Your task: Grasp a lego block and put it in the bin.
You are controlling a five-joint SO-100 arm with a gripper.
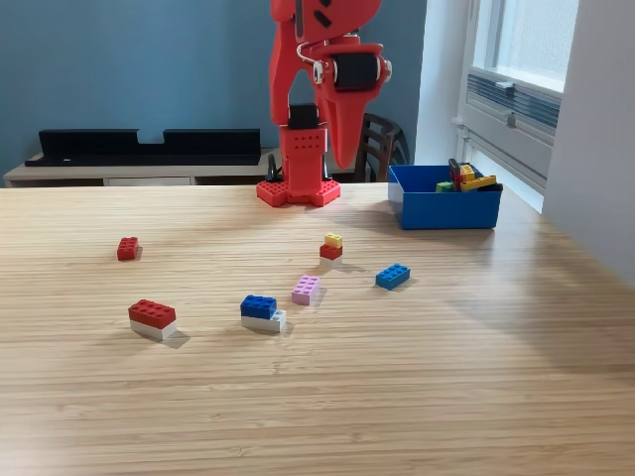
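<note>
Wooden bench [476,397] spanning the exterior view. Red arm's tool [342,149] hanging above far centre, fingers together, empty. Blue bin [444,210] far right, blocks inside. Loose lego blocks scattered mid-bench: red-white [152,319] left, blue-white [261,312], pink [306,289], blue [393,276].

Single exterior view, low, near the front edge of the wooden table [417,397], facing straight across toward the red arm's base [299,183] and blue back wall [129,64]. Bin [444,209] at far right, window beyond.
</note>
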